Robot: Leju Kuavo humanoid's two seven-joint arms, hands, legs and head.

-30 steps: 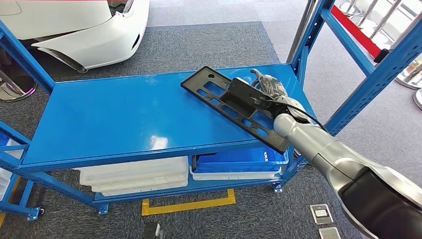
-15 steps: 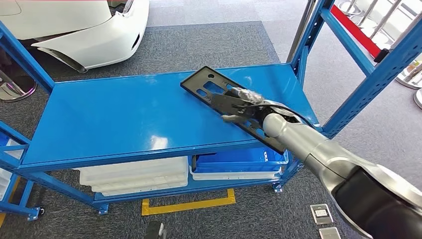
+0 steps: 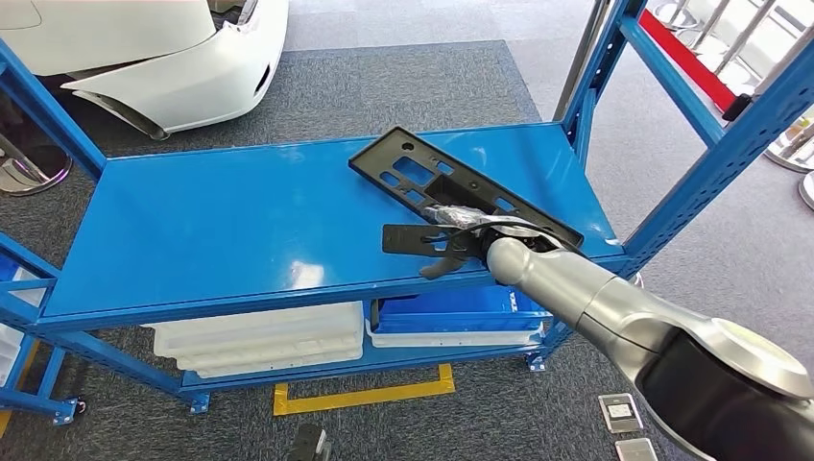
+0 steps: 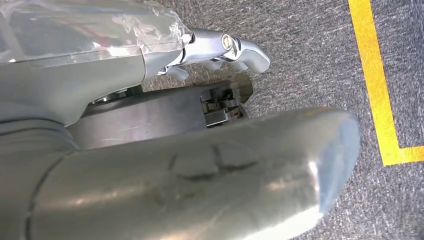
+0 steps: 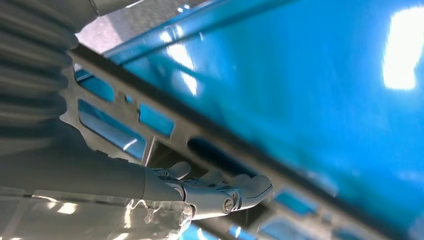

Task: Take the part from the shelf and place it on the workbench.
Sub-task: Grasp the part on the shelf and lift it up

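The part (image 3: 398,144) is a long black plate with slots. It lies flat and slantwise on the right half of the blue shelf board (image 3: 240,211). My right hand (image 3: 437,238) sits low at the middle of the plate's near long edge, with its dark back cover turned up. In the right wrist view its fingers (image 5: 235,192) reach along the slotted frame of the part (image 5: 200,131) and touch it without closing round it. My left hand (image 4: 210,50) hangs over grey carpet and holds nothing.
Blue uprights (image 3: 710,154) stand close on the right of the shelf. Below the board sit white bins (image 3: 259,336) and a blue bin (image 3: 461,307). A white car bumper (image 3: 173,67) lies behind the shelf. Yellow tape (image 3: 365,396) marks the floor.
My right hand has swung from the plate's far right side across it to its near edge, and has dropped lower. The plate itself has turned a little.
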